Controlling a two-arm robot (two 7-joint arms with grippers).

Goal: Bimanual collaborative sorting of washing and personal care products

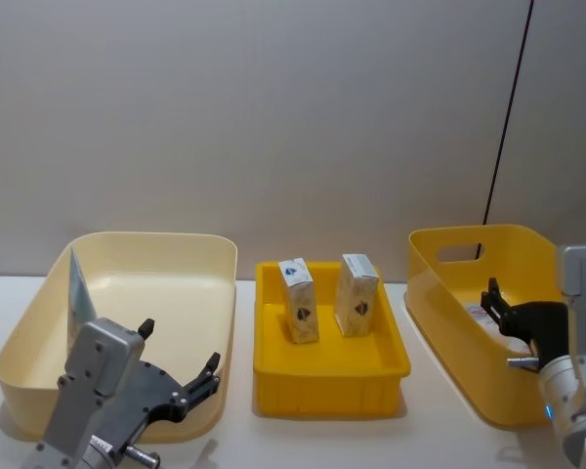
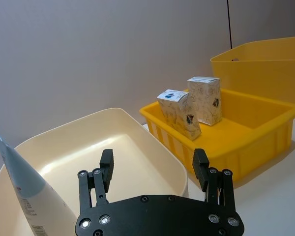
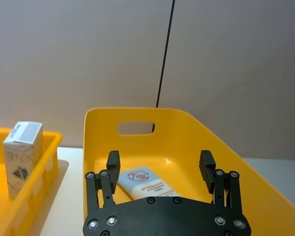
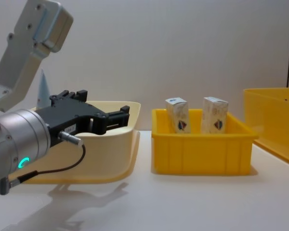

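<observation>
Right wrist view: I see a tube [image 3: 143, 183] lying just beyond my spread, empty right hand [image 3: 160, 166]; head view hides most of it; left hand [image 1: 181, 362] released.

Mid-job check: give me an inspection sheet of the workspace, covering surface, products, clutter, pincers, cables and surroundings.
Surface: pale table carrying three bins.
Products: two cartons upright in the middle tray; one tube leaning in the cream tub; another tube lying in the right bin.
Clutter: nothing seen.
Pincers: left pincer open, above the cream tub's near edge; right pincer open, over the right bin.
Cables: black cable down the wall; thin wire on the left arm.
Surroundings: plain grey wall.
</observation>
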